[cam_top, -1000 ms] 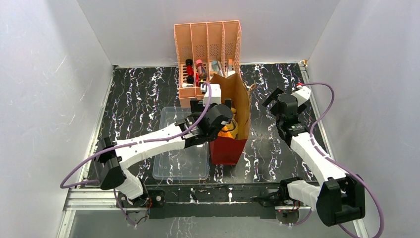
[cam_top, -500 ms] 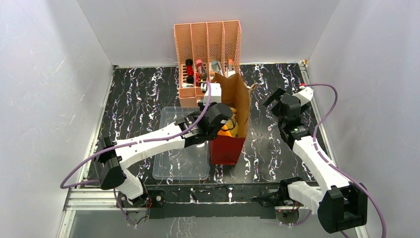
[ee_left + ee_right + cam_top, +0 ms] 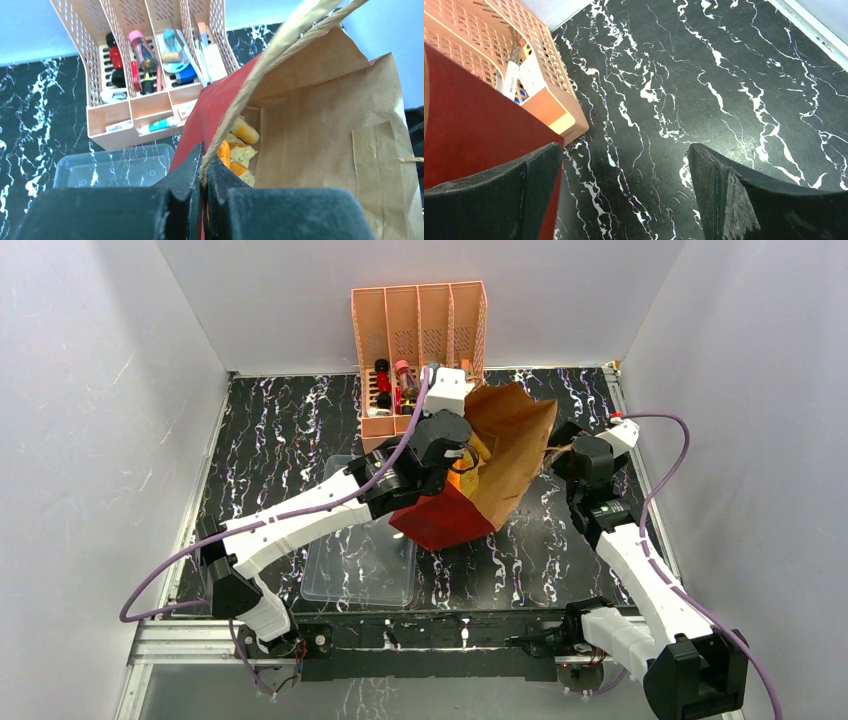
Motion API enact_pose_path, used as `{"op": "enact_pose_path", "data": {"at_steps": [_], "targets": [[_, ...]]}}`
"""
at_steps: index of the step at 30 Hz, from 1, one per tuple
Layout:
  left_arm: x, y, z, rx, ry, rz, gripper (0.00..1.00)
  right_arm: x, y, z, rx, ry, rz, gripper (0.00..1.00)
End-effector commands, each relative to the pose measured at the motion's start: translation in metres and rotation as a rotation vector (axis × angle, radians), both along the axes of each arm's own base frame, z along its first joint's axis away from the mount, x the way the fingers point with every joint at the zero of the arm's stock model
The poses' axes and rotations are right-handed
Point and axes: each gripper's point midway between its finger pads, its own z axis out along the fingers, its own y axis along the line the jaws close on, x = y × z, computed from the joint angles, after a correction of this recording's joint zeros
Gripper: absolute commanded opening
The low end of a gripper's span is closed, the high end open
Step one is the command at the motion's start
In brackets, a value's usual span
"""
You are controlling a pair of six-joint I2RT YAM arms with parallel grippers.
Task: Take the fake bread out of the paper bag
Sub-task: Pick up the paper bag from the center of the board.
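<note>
The left end effector (image 3: 204, 165) is clenched on a loop handle (image 3: 260, 65) of the paper bag (image 3: 505, 440), fingertips pinched tight on the twine at the rim. The bag hangs tilted from that grip, red base low toward 7 o'clock in the overhead view, mouth open toward 2 o'clock. The fake bread (image 3: 240, 150) lies inside, orange and yellow pieces heaped against the near wall just beyond the fingertips.

The right end effector (image 3: 624, 147) is released, jaws wide, at 3 o'clock of the bag beside the mouth and grasping nothing.

As I judge it, the step is lifting the bag by one handle so the free arm can grip the other. Hold the handle taut without pulling harder, since thin twine could tear from the paper. The right arm should go to the other handle and clear the far wall.

The left arm stretches from its base at 7 o'clock across the clear tray (image 3: 360, 570), wrist raised above the worktop (image 3: 280, 440). The right arm rises from 5 o'clock, forearm nearly straight toward 12.
</note>
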Motion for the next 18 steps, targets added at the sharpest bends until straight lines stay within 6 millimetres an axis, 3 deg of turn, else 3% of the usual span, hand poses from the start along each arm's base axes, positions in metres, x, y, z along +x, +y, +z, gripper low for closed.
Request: {"op": "enact_pose_path", "data": {"at_steps": [1,5,12,16,18], "targets": [[0.005,0.014,0.076,-0.109,-0.141,0.033,0.0,0.0,-0.002,0.031,0.011,-0.075,-0.008,0.98],[0.004,0.034,0.104,-0.107,-0.205,0.085,0.0,-0.003,0.004,0.032,0.011,-0.07,0.03,0.98],[-0.003,0.092,0.154,-0.076,-0.332,0.236,0.0,-0.008,0.019,0.025,0.03,-0.059,0.119,0.98],[-0.006,0.124,0.169,-0.033,-0.374,0.31,0.0,-0.009,0.033,0.029,0.044,-0.069,0.169,0.98],[-0.002,0.135,0.167,0.007,-0.373,0.338,0.0,-0.011,0.044,0.038,0.054,-0.092,0.2,0.98]]}}
